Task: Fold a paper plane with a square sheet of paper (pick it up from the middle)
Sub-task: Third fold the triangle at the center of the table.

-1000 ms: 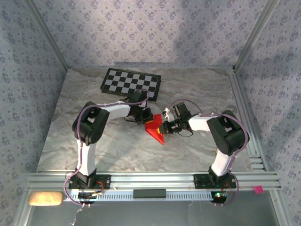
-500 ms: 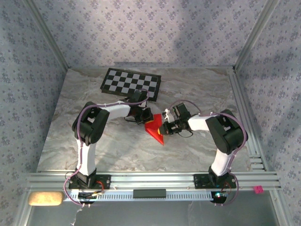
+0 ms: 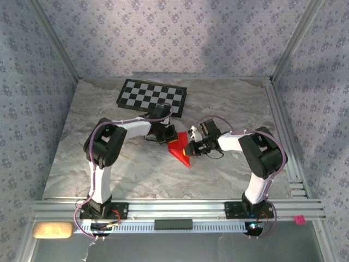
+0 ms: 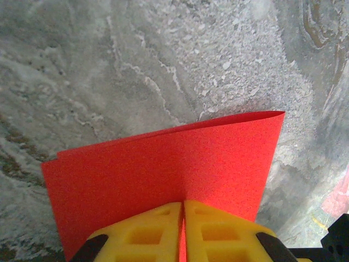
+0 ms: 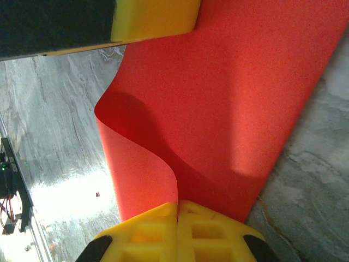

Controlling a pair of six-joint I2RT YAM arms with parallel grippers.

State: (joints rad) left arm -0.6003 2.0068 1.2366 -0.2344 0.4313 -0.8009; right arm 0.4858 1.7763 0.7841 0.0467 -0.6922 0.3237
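Currently, left gripper (image 4: 182,206) is clamped tight on one edge of the paper (image 3: 179,152); right gripper (image 5: 177,206) clamps the opposite edge. Paper, creased and pointed, sits near the checkerboard (image 3: 152,96), on its near side

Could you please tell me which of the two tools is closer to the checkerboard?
The left tool, shut on the red paper, sits just in front of the checkerboard; the right tool grips the same paper farther from it.
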